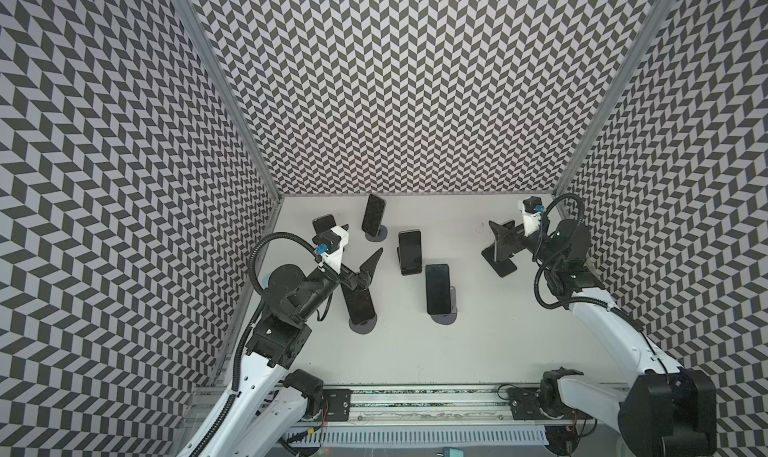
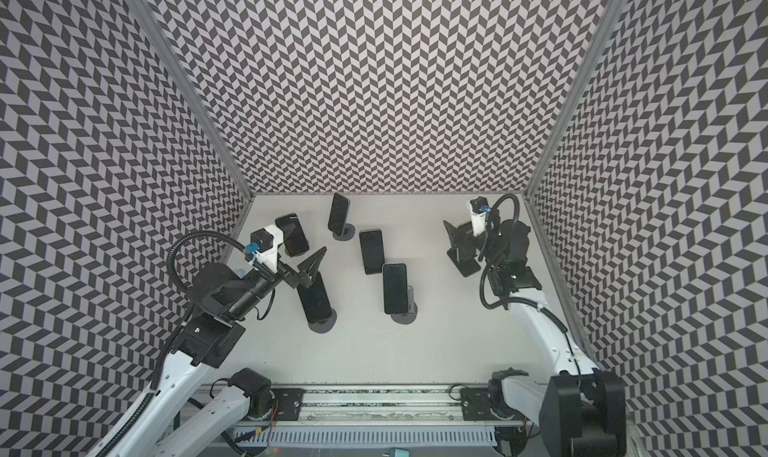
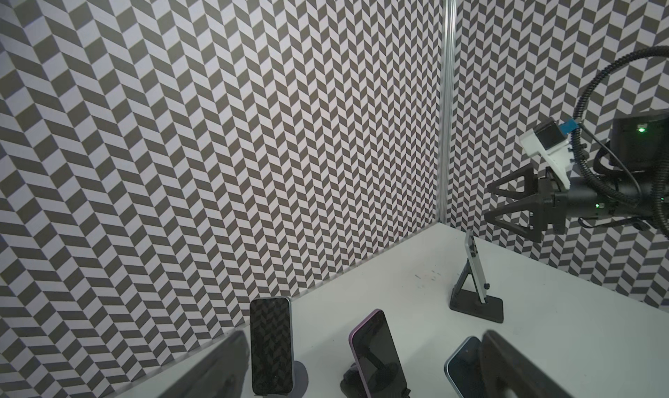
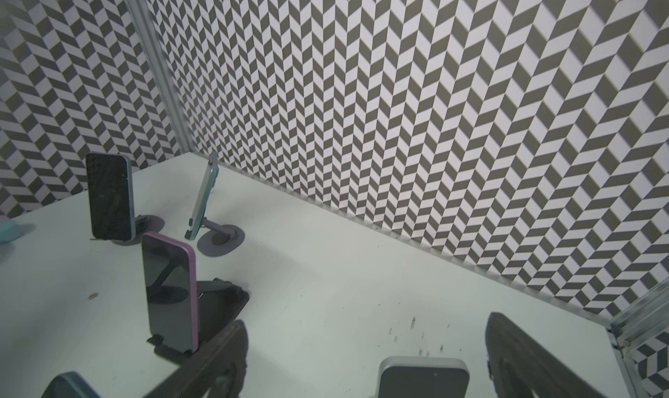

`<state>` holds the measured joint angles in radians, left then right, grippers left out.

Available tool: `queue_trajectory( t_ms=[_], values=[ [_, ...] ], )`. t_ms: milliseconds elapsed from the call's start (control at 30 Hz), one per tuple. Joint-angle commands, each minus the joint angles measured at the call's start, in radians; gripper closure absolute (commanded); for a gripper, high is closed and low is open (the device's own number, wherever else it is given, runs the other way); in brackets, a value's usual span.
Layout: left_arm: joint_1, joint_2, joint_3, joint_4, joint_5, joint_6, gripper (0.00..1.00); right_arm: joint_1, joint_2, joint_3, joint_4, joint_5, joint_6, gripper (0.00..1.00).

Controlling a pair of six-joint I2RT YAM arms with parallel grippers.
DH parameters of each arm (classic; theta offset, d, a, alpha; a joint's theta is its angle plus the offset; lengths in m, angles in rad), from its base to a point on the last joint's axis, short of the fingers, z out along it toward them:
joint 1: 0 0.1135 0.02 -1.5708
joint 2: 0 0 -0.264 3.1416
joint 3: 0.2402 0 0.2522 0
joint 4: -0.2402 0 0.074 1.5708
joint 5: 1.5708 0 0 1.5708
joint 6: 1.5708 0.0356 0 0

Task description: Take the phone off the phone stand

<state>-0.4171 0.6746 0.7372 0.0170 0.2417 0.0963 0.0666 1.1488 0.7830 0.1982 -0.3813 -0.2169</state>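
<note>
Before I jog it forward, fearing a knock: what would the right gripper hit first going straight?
Probably the gray phone, just ahead of the open right gripper; depth unclear, it might pass over.

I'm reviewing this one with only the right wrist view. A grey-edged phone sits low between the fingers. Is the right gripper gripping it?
Observer: No. The left wrist view shows the right gripper open above the grey-edged phone, apparently clear of it.
Reviewer: What holds that phone up?
Observer: A black stand with a flat rectangular base.
Reviewer: And the left arm?
Observer: In both top views the left gripper is open over the front-left phone, which leans on a round stand.
</note>
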Motion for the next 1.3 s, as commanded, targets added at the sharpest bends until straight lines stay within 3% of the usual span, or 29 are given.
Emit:
queue_trajectory(
  t_ms=[0, 200, 367, 767, 1067, 1267],
  values=[
    [-0.009, 0.012, 0.02, -0.043, 0.062, 0.039, 0.0, -0.005, 0.003, -0.001, -0.078, -0.047, -0.014, 0.01],
    [-0.052, 0.083, 0.025, -0.013, 0.078, 0.045, 0.0, -0.009, 0.03, 0.018, -0.166, -0.03, -0.057, 0.01],
    [-0.14, 0.158, 0.037, 0.033, 0.049, 0.062, 0.0, -0.016, 0.02, 0.035, -0.224, -0.015, -0.077, 0.01],
    [-0.322, 0.283, 0.113, 0.036, 0.001, 0.134, 0.0, -0.08, 0.012, 0.029, -0.21, -0.053, -0.102, 0.0],
    [-0.371, 0.32, 0.123, 0.041, 0.006, 0.155, 0.0, -0.111, 0.054, 0.038, -0.211, -0.065, -0.139, 0.0],
    [-0.372, 0.344, 0.134, 0.034, 0.021, 0.235, 0.0, -0.116, 0.058, 0.038, -0.225, -0.074, -0.143, 0.01]
  ],
)
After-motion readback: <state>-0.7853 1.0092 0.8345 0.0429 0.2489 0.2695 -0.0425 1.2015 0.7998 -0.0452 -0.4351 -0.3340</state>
